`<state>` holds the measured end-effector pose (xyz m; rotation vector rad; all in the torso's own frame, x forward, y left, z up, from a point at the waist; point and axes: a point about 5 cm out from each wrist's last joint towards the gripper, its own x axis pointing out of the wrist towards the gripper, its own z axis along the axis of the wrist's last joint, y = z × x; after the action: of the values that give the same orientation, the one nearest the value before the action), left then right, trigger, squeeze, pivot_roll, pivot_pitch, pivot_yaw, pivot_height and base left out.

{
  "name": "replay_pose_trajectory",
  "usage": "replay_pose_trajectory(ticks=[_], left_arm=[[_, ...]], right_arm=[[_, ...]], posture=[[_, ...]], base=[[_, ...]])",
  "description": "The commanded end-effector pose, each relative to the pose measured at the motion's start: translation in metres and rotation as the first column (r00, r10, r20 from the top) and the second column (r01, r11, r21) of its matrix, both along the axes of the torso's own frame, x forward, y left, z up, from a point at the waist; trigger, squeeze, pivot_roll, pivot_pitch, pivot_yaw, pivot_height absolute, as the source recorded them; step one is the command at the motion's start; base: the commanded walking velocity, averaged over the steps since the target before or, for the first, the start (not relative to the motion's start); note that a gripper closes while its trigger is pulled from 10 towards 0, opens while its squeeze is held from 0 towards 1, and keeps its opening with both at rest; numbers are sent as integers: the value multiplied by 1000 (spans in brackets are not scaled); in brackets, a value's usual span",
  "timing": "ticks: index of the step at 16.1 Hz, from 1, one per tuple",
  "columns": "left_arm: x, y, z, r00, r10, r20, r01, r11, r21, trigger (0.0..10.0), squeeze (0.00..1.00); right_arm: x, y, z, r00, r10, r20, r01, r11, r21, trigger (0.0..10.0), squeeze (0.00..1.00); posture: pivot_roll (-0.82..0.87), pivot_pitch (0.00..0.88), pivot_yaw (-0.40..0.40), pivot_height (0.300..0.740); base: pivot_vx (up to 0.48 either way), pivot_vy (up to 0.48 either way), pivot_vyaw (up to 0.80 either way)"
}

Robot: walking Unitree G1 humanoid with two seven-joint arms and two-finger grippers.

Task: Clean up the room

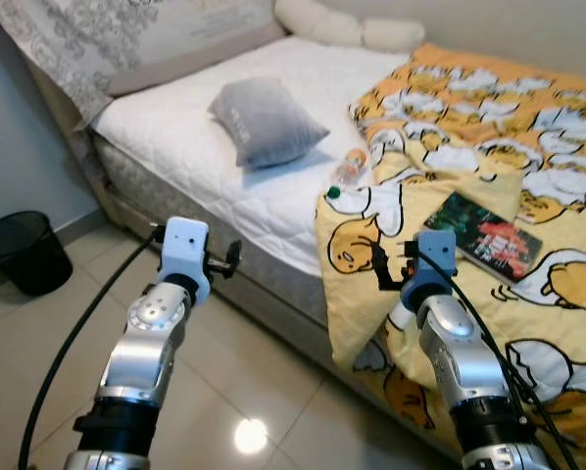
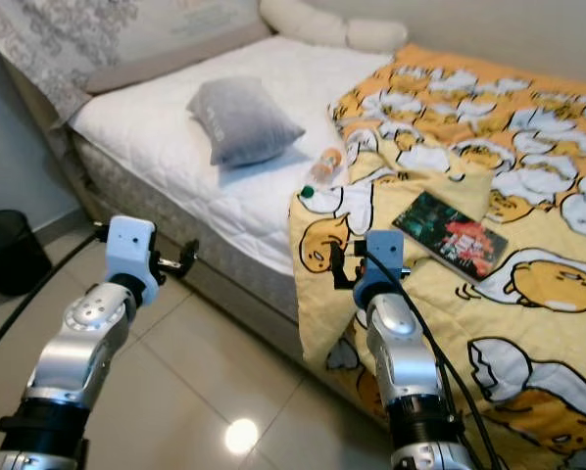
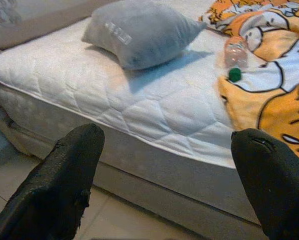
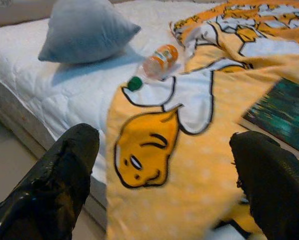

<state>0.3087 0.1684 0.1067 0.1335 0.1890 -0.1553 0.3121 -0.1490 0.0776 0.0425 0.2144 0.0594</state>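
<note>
I had both arms raised in front of the bed, whose near edge ran diagonally from the upper left of the head view down toward the lower right. The left end effector hung over the tiled floor, just short of the mattress side, its two black fingers spread wide with nothing between them. The right end effector sat at the draped edge of the yellow cartoon blanket, where the cloth spilled over the mattress toward the floor; its fingers were also wide apart and empty (the wrist view was a little blurred, so I couldn't judge whether they touched the cloth).

A plastic bottle with a green cap lay on its side at the centre of the head view, right on the boundary between bare white mattress and blanket. A grey pillow rested upper left of it, apart from the bottle, with open mattress around it. A dark book lay flat on the blanket at the right, near the right arm. Long white pillows lined the wall at the top. A black mesh waste bin stood on the floor at the far left, against the wall, well apart from the bed's corner, with open tile between it and my left arm.
</note>
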Motion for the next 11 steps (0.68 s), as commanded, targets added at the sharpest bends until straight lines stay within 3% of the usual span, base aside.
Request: replay_pose_trajectory(ticks=[1,11], left_arm=[[1,10,2,1000,28,3,-28,1000,14,10000,0],[0,9,0,1000,20,-5,-20,1000,19,10000,0]], right_arm=[[3,11,3,1000,23,5,-23,1000,12,10000,1000],[1,11,-2,1000,12,-6,-12,1000,8,10000,1000]], posture=[[-65,0,40,740],[-61,0,36,740]], base=[[352,0,0],[355,0,0]])
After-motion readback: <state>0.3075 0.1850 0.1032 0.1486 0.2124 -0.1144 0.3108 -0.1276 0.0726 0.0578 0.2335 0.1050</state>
